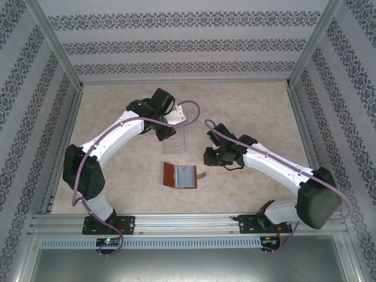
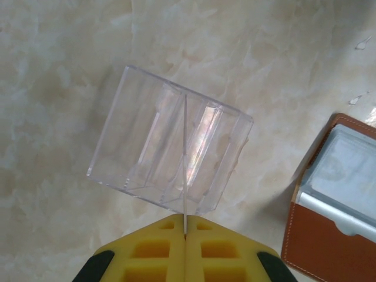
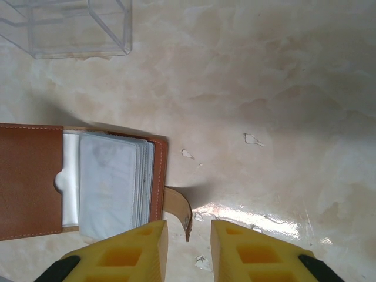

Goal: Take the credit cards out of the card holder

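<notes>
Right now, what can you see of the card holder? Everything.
The card holder is reddish-brown leather with pale stitching along its edges. It lies open and flat on the marbled table, in front of the clear tray. The left flap is plain leather. The right half holds a stack of pale grey-white cards in cloudy sleeves. Its strap tab curls outward, ending well below the open right gripper; they are not in contact.
</notes>
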